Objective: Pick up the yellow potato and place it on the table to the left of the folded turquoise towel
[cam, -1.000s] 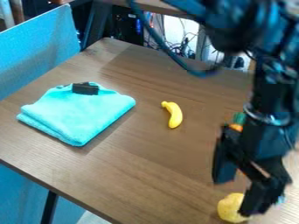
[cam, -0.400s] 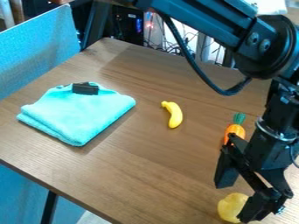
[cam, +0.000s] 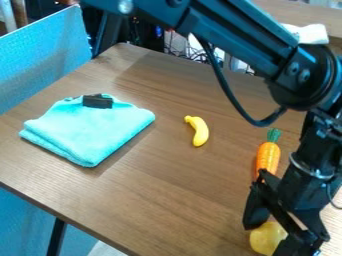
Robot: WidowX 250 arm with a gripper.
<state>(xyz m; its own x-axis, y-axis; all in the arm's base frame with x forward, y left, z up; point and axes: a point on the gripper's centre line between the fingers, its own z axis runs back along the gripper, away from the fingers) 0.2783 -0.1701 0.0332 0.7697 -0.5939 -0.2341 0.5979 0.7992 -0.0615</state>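
A smooth, rounded, dull-yellow plastic-looking lump (cam: pixel 266 239) sits on the bench at the lower right, near the bottom of the view. My black two-finger gripper (cam: pixel 268 236) hangs right over it, its jaws spread, one on either side of the lump; I cannot tell whether either side touches it. Just beyond the gripper, an orange toy carrot with a green top (cam: pixel 268 157) lies with its leafy end pointing away from me, its lower end partly hidden behind the gripper.

The bench (cam: pixel 180 200) has a brown wood-grain top. Its front edge slants from the left side down to the bottom, and the lump lies inward of it. Wood surface stretches from the gripper leftward to a small curved yellow toy banana (cam: pixel 198 131) near the middle, well apart from the carrot. Farther left is a folded turquoise cloth (cam: pixel 87 132) with a small black block (cam: pixel 97 101) on its far part. Past the bench's left edge stands a blue fabric-like panel (cam: pixel 40 60).

Compared with the earlier frames, my gripper has dropped lower around the lump, uncovering more of the carrot. The lump, banana, cloth and block have kept their places.
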